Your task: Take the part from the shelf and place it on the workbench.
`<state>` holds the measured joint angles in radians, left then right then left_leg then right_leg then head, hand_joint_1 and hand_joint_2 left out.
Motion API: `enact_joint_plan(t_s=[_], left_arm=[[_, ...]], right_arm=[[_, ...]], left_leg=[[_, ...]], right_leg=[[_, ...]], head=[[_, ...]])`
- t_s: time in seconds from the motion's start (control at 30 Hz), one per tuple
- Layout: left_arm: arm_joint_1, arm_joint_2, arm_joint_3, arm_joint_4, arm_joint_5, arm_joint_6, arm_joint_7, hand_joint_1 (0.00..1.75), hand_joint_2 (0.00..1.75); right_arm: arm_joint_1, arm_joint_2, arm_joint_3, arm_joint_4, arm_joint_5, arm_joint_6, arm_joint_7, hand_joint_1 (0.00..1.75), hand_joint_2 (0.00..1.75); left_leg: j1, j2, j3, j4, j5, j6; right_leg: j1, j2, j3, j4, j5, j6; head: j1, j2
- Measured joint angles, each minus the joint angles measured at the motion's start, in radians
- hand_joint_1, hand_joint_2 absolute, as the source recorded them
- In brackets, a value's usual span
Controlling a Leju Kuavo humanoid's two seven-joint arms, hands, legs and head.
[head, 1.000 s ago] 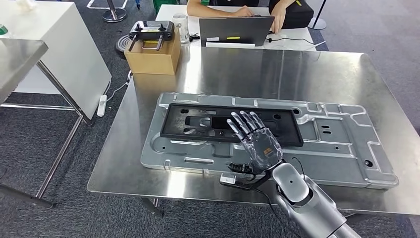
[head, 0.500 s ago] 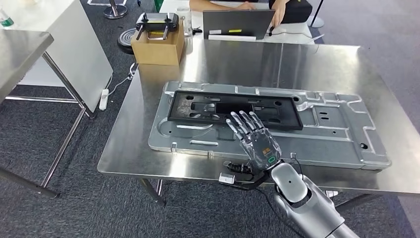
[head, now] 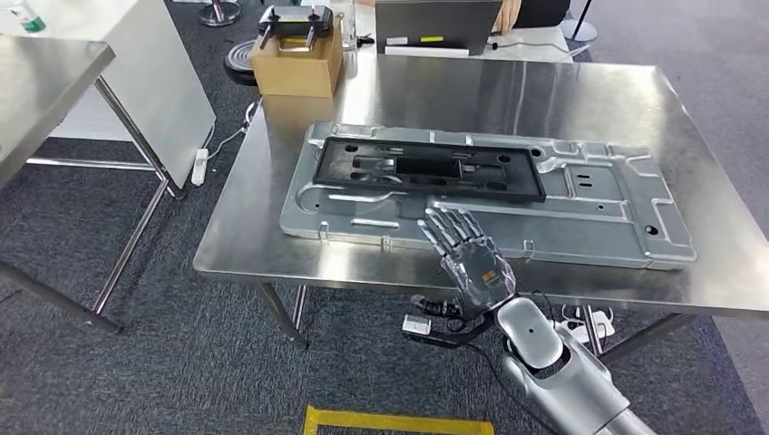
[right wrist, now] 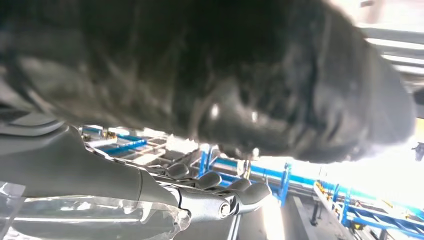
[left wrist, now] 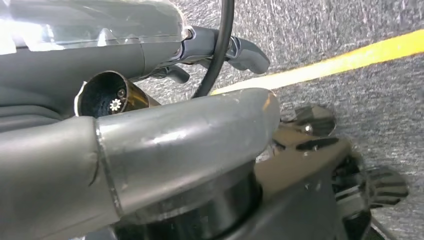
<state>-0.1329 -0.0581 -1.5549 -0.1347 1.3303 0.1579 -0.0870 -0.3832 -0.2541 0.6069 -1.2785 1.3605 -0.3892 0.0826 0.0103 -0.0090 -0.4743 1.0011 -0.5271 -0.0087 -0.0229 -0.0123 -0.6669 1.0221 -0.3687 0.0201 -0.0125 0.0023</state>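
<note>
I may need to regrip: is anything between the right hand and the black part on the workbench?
Nothing visible. The right hand hovers with fingers spread over the near edge of the steel workbench. The flat black rectangular plastic part lies on the large grey stamped metal panel, just beyond the fingertips, with only bare panel between.

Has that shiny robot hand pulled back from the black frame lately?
Yes. The right hand lay over the black frame; now it is back at the table's near edge.
</note>
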Motion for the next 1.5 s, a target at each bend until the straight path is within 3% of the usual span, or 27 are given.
enact_joint_plan(t_s=[0.07, 0.1, 0.17, 0.23, 0.27, 0.3, 0.37, 0.43, 0.47, 0.57, 0.6, 0.67, 0.73, 0.77, 0.83, 0.87, 0.93, 1.0, 1.1, 1.17, 1.23, 1.27, 1.3, 1.37, 1.4, 1.43, 1.5], left_arm=[[0.000, 0.000, 0.000, 0.000, 0.002, 0.000, 0.000, 0.00, 0.00], [-0.001, 0.000, 0.000, 0.000, 0.003, 0.000, 0.000, 0.00, 0.00], [-0.002, -0.001, 0.000, 0.000, 0.006, 0.000, -0.001, 0.00, 0.00], [-0.001, -0.002, 0.000, 0.000, 0.007, -0.002, -0.003, 0.00, 0.00], [0.000, -0.002, 0.000, 0.000, 0.006, -0.003, -0.003, 0.00, 0.00], [0.001, -0.003, 0.000, 0.000, 0.005, -0.003, -0.003, 0.00, 0.00], [0.003, -0.003, 0.000, 0.000, 0.001, -0.002, -0.002, 0.00, 0.00], [0.003, -0.004, -0.001, 0.000, 0.000, 0.001, -0.002, 0.00, 0.00], [0.003, -0.004, -0.001, 0.000, 0.000, 0.002, -0.003, 0.00, 0.00], [0.003, -0.004, -0.001, 0.000, 0.000, 0.003, -0.006, 0.00, 0.00], [0.003, -0.005, -0.001, 0.000, 0.000, 0.003, -0.007, 0.00, 0.00], [0.004, -0.005, -0.001, 0.000, -0.004, 0.001, -0.006, 0.00, 0.00], [0.005, -0.005, -0.001, 0.000, -0.014, -0.002, -0.004, 0.00, 0.00], [0.004, -0.005, -0.001, 0.000, -0.020, -0.004, -0.001, 0.00, 0.00], [0.004, -0.005, -0.001, 0.000, -0.032, -0.006, 0.006, 0.00, 0.00], [0.004, -0.005, -0.001, 0.000, -0.037, -0.006, 0.010, 0.00, 0.00], [0.003, -0.005, -0.001, 0.000, -0.044, -0.006, 0.013, 0.00, 0.00], [0.001, -0.004, -0.001, 0.000, -0.050, -0.006, 0.014, 0.00, 0.00], [-0.002, -0.004, -0.001, 0.000, -0.053, -0.006, 0.015, 0.00, 0.00], [-0.003, -0.004, -0.001, 0.000, -0.053, -0.006, 0.015, 0.00, 0.00], [-0.002, -0.004, -0.001, 0.000, -0.053, -0.006, 0.015, 0.00, 0.00], [-0.002, -0.004, -0.001, 0.000, -0.054, -0.007, 0.015, 0.00, 0.00], [-0.003, -0.004, -0.001, 0.000, -0.054, -0.007, 0.014, 0.00, 0.00], [-0.003, -0.004, -0.001, 0.000, -0.058, -0.010, 0.013, 0.00, 0.00], [-0.003, -0.004, -0.001, 0.000, -0.062, -0.012, 0.012, 0.00, 0.00], [-0.003, -0.004, -0.001, 0.000, -0.067, -0.014, 0.012, 0.00, 0.00], [-0.005, -0.004, -0.001, 0.000, -0.075, -0.017, 0.012, 0.00, 0.00]], right_arm=[[0.011, 0.004, 0.000, 0.010, -0.012, -0.001, -0.003, 0.00, 0.00], [0.016, 0.006, 0.000, 0.014, -0.017, -0.001, -0.004, 0.00, 0.00], [0.028, 0.008, -0.002, 0.029, -0.039, 0.003, -0.006, 0.00, 0.00], [0.047, 0.012, -0.010, 0.058, -0.078, 0.005, -0.012, 0.00, 0.00], [0.061, 0.016, -0.019, 0.077, -0.101, 0.004, -0.017, 0.00, 0.00], [0.077, 0.021, -0.031, 0.103, -0.126, 0.000, -0.024, 0.00, 0.00], [0.105, 0.036, -0.066, 0.167, -0.164, -0.018, -0.032, 0.00, 0.00], [0.124, 0.058, -0.114, 0.257, -0.205, -0.041, -0.047, 0.00, 0.00], [0.133, 0.071, -0.141, 0.309, -0.238, -0.048, -0.063, 0.00, 0.00], [0.157, 0.119, -0.226, 0.488, -0.343, -0.058, -0.117, 0.00, 0.00], [0.162, 0.133, -0.251, 0.541, -0.366, -0.055, -0.126, 0.00, 0.00], [0.168, 0.157, -0.296, 0.635, -0.424, -0.015, -0.130, 0.00, 0.00], [0.180, 0.178, -0.359, 0.733, -0.531, 0.071, -0.132, 0.00, 0.00], [0.192, 0.187, -0.396, 0.779, -0.587, 0.111, -0.131, 0.00, 0.00], [0.229, 0.203, -0.483, 0.863, -0.689, 0.166, -0.108, 0.00, 0.00], [0.249, 0.210, -0.522, 0.896, -0.729, 0.181, -0.092, 0.00, 0.00], [0.284, 0.227, -0.606, 0.951, -0.802, 0.213, -0.053, 0.00, 0.00], [0.307, 0.242, -0.679, 0.988, -0.854, 0.240, -0.010, 0.00, 0.00], [0.326, 0.254, -0.764, 1.029, -0.885, 0.259, 0.033, 0.00, 0.00], [0.333, 0.259, -0.800, 1.044, -0.888, 0.263, 0.042, 0.00, 0.00], [0.334, 0.263, -0.819, 1.053, -0.893, 0.266, 0.048, 0.00, 0.00], [0.333, 0.264, -0.828, 1.057, -0.899, 0.269, 0.052, 0.00, 0.00], [0.333, 0.265, -0.839, 1.060, -0.909, 0.274, 0.055, 0.00, 0.00], [0.331, 0.267, -0.866, 1.064, -0.931, 0.283, 0.056, 0.00, 0.00], [0.331, 0.269, -0.880, 1.065, -0.938, 0.286, 0.051, 0.00, 0.00], [0.330, 0.272, -0.891, 1.066, -0.942, 0.287, 0.043, 0.00, 0.00], [0.325, 0.276, -0.907, 1.067, -0.940, 0.287, 0.024, 0.00, 0.00]], left_leg=[[-0.002, 0.002, -0.011, -0.010, 0.016, 0.019], [-0.001, 0.005, -0.018, -0.014, 0.029, 0.031], [-0.001, 0.010, -0.042, -0.022, 0.058, 0.050], [-0.004, 0.010, -0.074, -0.020, 0.082, 0.057], [-0.006, 0.010, -0.090, -0.017, 0.092, 0.057], [-0.007, 0.009, -0.105, -0.014, 0.101, 0.056], [-0.007, 0.009, -0.133, -0.006, 0.117, 0.051], [-0.010, 0.009, -0.154, 0.004, 0.129, 0.042], [-0.010, 0.009, -0.158, 0.006, 0.135, 0.036], [-0.009, 0.008, -0.161, 0.005, 0.150, 0.017], [-0.008, 0.008, -0.168, 0.013, 0.137, 0.011], [-0.005, 0.008, -0.191, 0.078, 0.060, 0.002], [-0.003, 0.008, -0.220, 0.204, -0.039, -0.005], [-0.003, 0.008, -0.225, 0.259, -0.061, -0.007], [-0.002, 0.008, -0.193, 0.290, -0.034, -0.008], [-0.002, 0.007, -0.153, 0.254, -0.003, -0.005], [-0.005, 0.004, -0.038, 0.108, 0.016, 0.009], [-0.011, 0.002, 0.040, -0.012, -0.009, 0.020], [-0.012, 0.007, 0.041, -0.048, 0.005, 0.035], [-0.008, 0.014, 0.019, -0.055, 0.034, 0.051], [-0.009, 0.018, -0.015, -0.051, 0.059, 0.060], [-0.010, 0.019, -0.033, -0.046, 0.071, 0.062], [-0.011, 0.021, -0.053, -0.040, 0.082, 0.060], [-0.009, 0.022, -0.097, -0.023, 0.103, 0.055], [-0.009, 0.021, -0.119, -0.011, 0.112, 0.050], [-0.010, 0.021, -0.139, 0.001, 0.120, 0.045], [-0.012, 0.022, -0.161, 0.017, 0.134, 0.033]], right_leg=[[-0.002, 0.002, -0.002, -0.008, 0.014, 0.013], [-0.003, 0.004, -0.009, 0.001, -0.001, 0.017], [-0.006, 0.009, -0.037, 0.075, -0.088, 0.021], [-0.005, 0.010, -0.065, 0.203, -0.179, 0.023], [-0.005, 0.011, -0.068, 0.252, -0.193, 0.025], [-0.005, 0.011, -0.057, 0.272, -0.185, 0.026], [-0.005, 0.011, 0.019, 0.201, -0.136, 0.023], [-0.002, 0.011, 0.119, 0.060, -0.129, 0.015], [0.002, 0.012, 0.149, 0.012, -0.136, 0.011], [0.007, 0.010, 0.156, -0.019, -0.135, -0.005], [0.004, 0.008, 0.149, -0.021, -0.128, -0.013], [0.000, 0.005, 0.129, -0.024, -0.107, -0.031], [0.002, 0.002, 0.104, -0.023, -0.087, -0.037], [0.003, -0.001, 0.091, -0.022, -0.078, -0.036], [0.004, -0.008, 0.064, -0.018, -0.060, -0.033], [0.005, -0.011, 0.051, -0.014, -0.052, -0.031], [0.006, -0.010, 0.030, -0.007, -0.036, -0.026], [0.006, -0.007, 0.022, -0.007, -0.017, -0.016], [0.002, 0.000, 0.017, -0.015, 0.001, 0.004], [0.001, 0.005, 0.005, 0.023, -0.065, 0.013], [-0.002, 0.008, -0.012, 0.127, -0.179, 0.020], [-0.002, 0.008, -0.016, 0.185, -0.212, 0.023], [-0.002, 0.008, -0.013, 0.231, -0.217, 0.026], [-0.003, 0.008, 0.028, 0.244, -0.159, 0.029], [-0.004, 0.008, 0.071, 0.205, -0.134, 0.029], [-0.003, 0.008, 0.124, 0.137, -0.134, 0.027], [0.001, 0.010, 0.208, 0.009, -0.177, 0.018]], head=[[0.000, 0.000], [0.000, 0.000], [0.000, 0.000], [0.000, 0.000], [0.000, 0.000], [0.000, 0.000], [0.000, 0.000], [-0.001, 0.000], [-0.001, 0.000], [-0.001, 0.000], [-0.001, 0.000], [-0.002, 0.000], [-0.002, 0.000], [-0.002, 0.000], [-0.002, 0.000], [-0.002, 0.000], [-0.003, 0.000], [-0.003, 0.000], [-0.003, 0.000], [-0.002, 0.000], [-0.001, 0.000], [-0.001, 0.000], [-0.001, 0.000], [-0.001, 0.000], [-0.001, 0.000], [0.000, 0.000], [-0.001, 0.000]])
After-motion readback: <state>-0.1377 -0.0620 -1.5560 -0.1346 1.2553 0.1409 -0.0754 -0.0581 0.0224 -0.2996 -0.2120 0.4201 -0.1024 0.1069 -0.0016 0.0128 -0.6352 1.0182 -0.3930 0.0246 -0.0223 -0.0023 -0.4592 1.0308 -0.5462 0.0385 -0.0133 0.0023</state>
